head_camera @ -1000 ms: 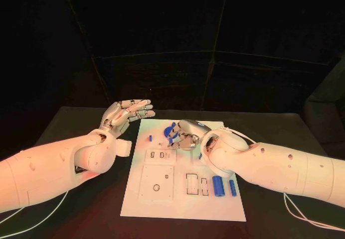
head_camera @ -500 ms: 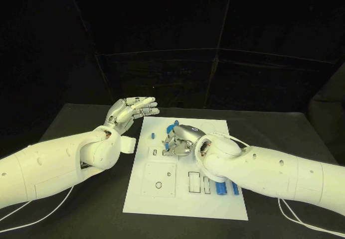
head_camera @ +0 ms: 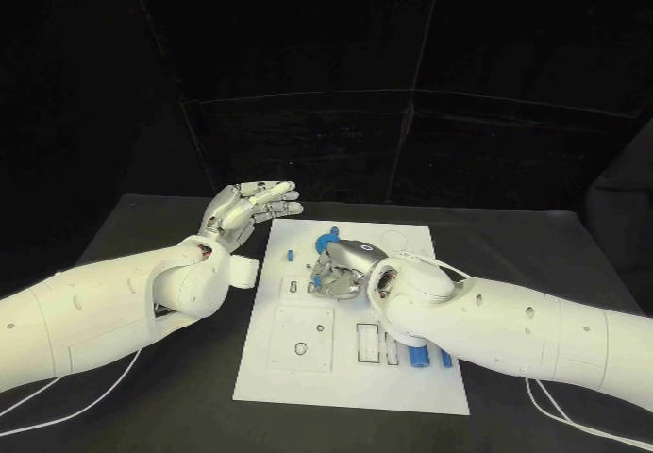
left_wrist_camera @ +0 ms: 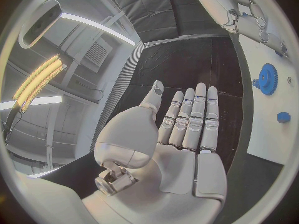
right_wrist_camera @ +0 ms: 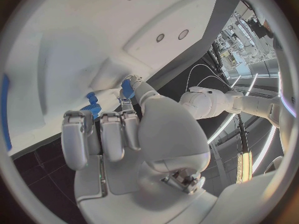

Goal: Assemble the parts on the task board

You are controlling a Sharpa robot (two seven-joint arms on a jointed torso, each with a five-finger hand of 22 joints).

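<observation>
The white task board [head_camera: 293, 377] lies in the middle of the table. My right hand [head_camera: 341, 268] is held above its upper middle with fingers curled down. In the right wrist view the right hand [right_wrist_camera: 118, 134] pinches a small blue part [right_wrist_camera: 127, 88] between thumb and fingers, just above the board [right_wrist_camera: 74, 45]. A blue gear [head_camera: 331, 235] sits just beyond that hand, also seen as the gear [left_wrist_camera: 268, 78] from the left wrist. A small blue peg [head_camera: 289, 255] stands to its left. My left hand [head_camera: 252, 209] hovers off the board's far left corner, fingers straight and apart, holding nothing.
Blue cylinders [head_camera: 415, 357] lie on the board's near right, partly hidden under my right forearm [head_camera: 490, 321]. Rectangular slots [head_camera: 365, 342] and a raised plate with holes [head_camera: 302, 338] lie on the near half. Bare black table [head_camera: 150, 406] surrounds the board.
My right hand has slid a little toward me and to the left across the board. The left hand has stayed raised and spread. The camera shifted slightly.
</observation>
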